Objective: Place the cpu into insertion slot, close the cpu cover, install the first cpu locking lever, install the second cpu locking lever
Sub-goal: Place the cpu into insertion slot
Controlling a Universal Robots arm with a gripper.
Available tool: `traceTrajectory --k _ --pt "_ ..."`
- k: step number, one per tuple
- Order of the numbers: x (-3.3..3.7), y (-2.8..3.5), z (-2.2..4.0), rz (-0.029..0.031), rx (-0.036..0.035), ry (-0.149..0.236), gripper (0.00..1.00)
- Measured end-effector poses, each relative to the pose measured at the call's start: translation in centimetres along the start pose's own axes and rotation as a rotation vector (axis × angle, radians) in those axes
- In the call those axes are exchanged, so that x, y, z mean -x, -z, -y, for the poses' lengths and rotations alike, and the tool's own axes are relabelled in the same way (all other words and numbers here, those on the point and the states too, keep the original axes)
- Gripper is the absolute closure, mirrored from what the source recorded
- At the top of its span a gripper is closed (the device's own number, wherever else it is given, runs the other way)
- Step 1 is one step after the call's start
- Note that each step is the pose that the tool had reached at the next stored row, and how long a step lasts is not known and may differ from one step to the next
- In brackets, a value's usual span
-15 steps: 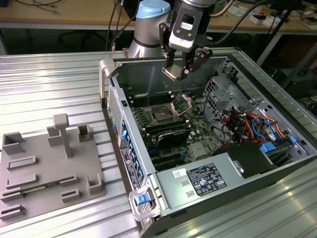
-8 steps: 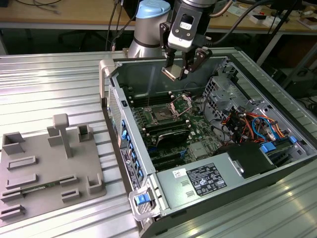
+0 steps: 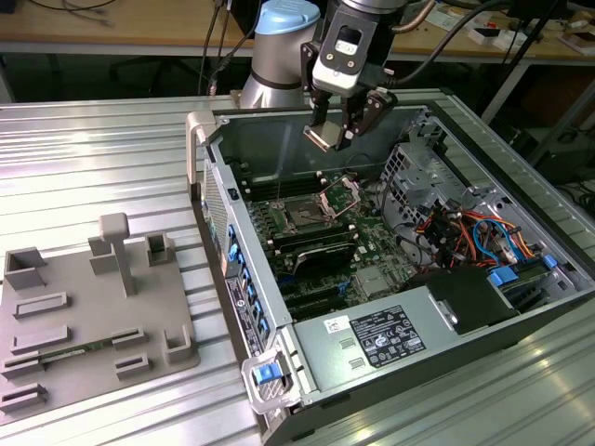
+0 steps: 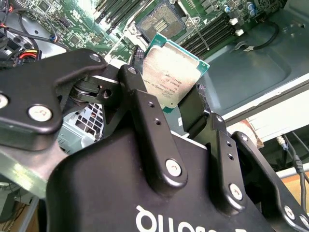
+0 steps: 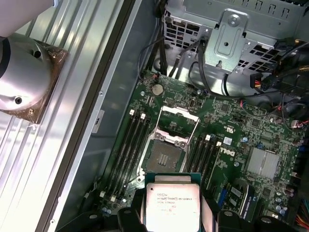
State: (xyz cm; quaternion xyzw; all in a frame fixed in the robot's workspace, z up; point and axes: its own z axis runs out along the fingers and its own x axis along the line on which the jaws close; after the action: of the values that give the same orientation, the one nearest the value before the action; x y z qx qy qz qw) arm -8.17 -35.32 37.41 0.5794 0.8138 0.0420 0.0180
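A ribbed metal bench (image 3: pixel 112 158) carries an open computer case (image 3: pixel 260 139) lying on its side. The tool (image 3: pixel 340 132) pinches the cpu (image 3: pixel 321 139) by two opposite edges, well above the insertion slot (image 3: pixel 305 212). The slot lies bare, with the cpu cover (image 3: pixel 340 192) raised just to the exterior view's right of it. The chip looks tilted in the pinch, so it could land skewed and bend the contacts. Its corner alignment is hard to judge.

Inside the case (image 3: pixel 270 139), the chip (image 3: pixel 319 137) hangs over the socket (image 3: pixel 303 216) (cover (image 3: pixel 340 194) raised beside it). A tray (image 3: pixel 93 307) lies outside.
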Motion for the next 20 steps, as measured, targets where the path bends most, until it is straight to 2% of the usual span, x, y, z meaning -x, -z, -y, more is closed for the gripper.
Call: traceTrajectory --k 20 --pt "0.00 0.00 0.00 0.0002 0.0001 -0.003 0.45"
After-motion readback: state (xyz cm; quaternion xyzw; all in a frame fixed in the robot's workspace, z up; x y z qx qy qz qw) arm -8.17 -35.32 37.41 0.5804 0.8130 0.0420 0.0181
